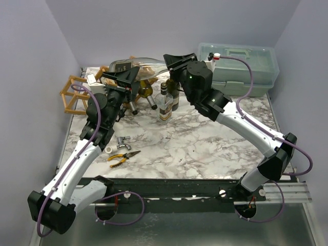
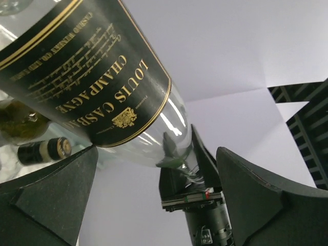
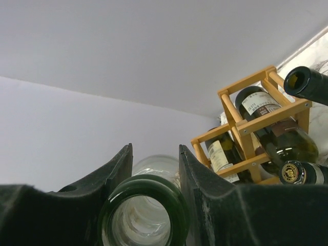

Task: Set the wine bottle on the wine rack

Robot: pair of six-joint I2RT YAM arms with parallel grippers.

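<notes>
The right gripper has its jaws clamped on the neck of the bottle, which is held off the table, long axis running leftward from that grip. The rack stands beyond the base, off to one side of that axis. The left gripper is nearer the rack, jaws apart under the bottle's body.

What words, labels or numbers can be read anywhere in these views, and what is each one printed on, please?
"LOUIS CASB": gold letters on the black label of the wine bottle; the rest of the word is hidden.
"CHAMPAGNE": same black label.
Finer gold print on that label: too small to read surely.
Labels on the stored bottles in the wine rack: too blurred.
Emblem on the gold cap: unreadable.
Top view: nothing legible.
</notes>
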